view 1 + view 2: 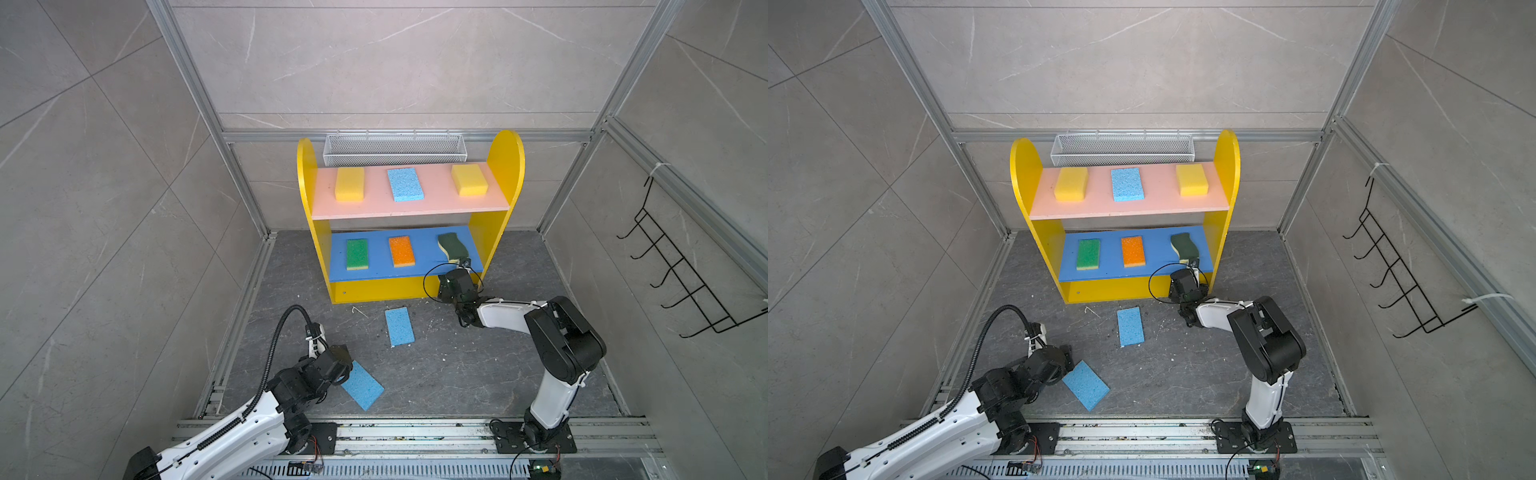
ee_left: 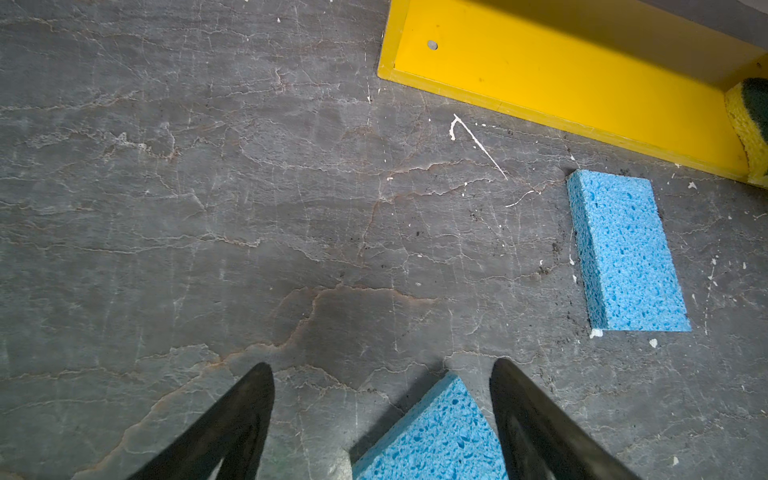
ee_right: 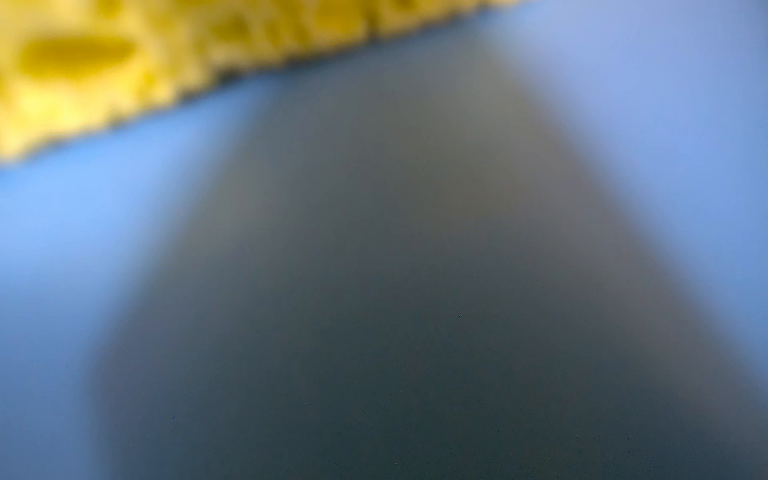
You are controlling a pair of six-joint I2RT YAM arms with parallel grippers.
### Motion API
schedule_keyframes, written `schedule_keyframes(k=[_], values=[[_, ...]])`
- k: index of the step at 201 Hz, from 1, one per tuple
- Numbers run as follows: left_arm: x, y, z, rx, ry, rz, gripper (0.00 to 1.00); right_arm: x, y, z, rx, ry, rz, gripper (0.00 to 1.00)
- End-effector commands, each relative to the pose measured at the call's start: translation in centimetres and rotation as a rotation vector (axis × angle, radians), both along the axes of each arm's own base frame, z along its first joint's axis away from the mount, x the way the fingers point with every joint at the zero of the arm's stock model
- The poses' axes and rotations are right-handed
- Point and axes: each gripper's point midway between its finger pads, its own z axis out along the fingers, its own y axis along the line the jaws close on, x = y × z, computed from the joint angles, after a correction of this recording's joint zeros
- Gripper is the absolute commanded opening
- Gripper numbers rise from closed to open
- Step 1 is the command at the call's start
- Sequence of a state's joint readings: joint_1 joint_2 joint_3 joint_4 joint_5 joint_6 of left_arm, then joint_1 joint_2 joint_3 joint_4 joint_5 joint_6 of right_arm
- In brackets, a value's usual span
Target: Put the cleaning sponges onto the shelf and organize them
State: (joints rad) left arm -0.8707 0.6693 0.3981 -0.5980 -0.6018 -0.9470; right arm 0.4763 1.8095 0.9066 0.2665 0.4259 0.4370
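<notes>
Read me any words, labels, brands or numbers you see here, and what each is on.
None can be read. The yellow wooden shelf, the foam cleaning sponges, the white mesh basket and the black wire hook rack show no print. The small green-lit circuit board at the near edge is too small to read.

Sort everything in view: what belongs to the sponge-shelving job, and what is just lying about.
Job:
shelf; on its pink board: left yellow sponge, shelved blue sponge, right yellow sponge; on its blue board: green sponge, orange sponge, wavy dark green sponge; on the floor: far blue sponge, near blue sponge.

Lying about:
white mesh basket, black wire hook rack, white scrap.
</notes>
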Motion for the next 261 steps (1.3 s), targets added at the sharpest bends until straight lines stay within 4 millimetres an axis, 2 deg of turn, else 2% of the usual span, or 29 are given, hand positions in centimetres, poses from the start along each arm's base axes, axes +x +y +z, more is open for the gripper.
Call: schedule_keyframes(k=[1,23,61,84,108,129,150,209,226,261], values=[[0.5,0.1,1.5,-0.016,-0.041,0.028,0.84,-1.9,-0.4,0.1,0.015,0.031,0.005,0.79],[0.5,0.1,1.9,-0.017,-0.048,0.026,0.84,-3.1,0.0,1.3,0.038,0.015,0.021,0.79],[0.6,-0.1,2.7,-0.017,-0.056,0.005,0.83,-5.8,0.6,2.2,0.140,0.026,0.031,0.79],[0.5,-0.2,2.7,-0.032,-0.054,0.003,0.83,-7.3,0.8,2.7,0.230,0.034,0.039,0.75],[0.4,-0.4,2.7,-0.048,-0.054,-0.006,0.83,-8.7,1.9,3.1,0.316,0.049,0.105,0.64],[0.3,-0.5,2.6,-0.054,-0.052,-0.012,0.83,-10.0,2.6,3.5,0.390,0.043,0.153,0.46],[0.2,-0.6,2.3,-0.065,-0.051,-0.018,0.82,-11.0,2.9,3.7,0.465,0.032,0.170,0.35],[-0.2,-0.6,1.6,-0.093,-0.044,-0.025,0.82,-11.5,3.9,2.3,0.723,-0.013,0.194,0.12],[-0.4,-0.4,1.4,-0.096,-0.040,-0.022,0.82,-11.7,4.0,1.7,0.772,-0.023,0.197,0.00],[-0.4,-0.3,1.1,-0.089,-0.033,-0.017,0.82,-11.8,3.9,0.9,0.777,-0.020,0.191,0.00]])
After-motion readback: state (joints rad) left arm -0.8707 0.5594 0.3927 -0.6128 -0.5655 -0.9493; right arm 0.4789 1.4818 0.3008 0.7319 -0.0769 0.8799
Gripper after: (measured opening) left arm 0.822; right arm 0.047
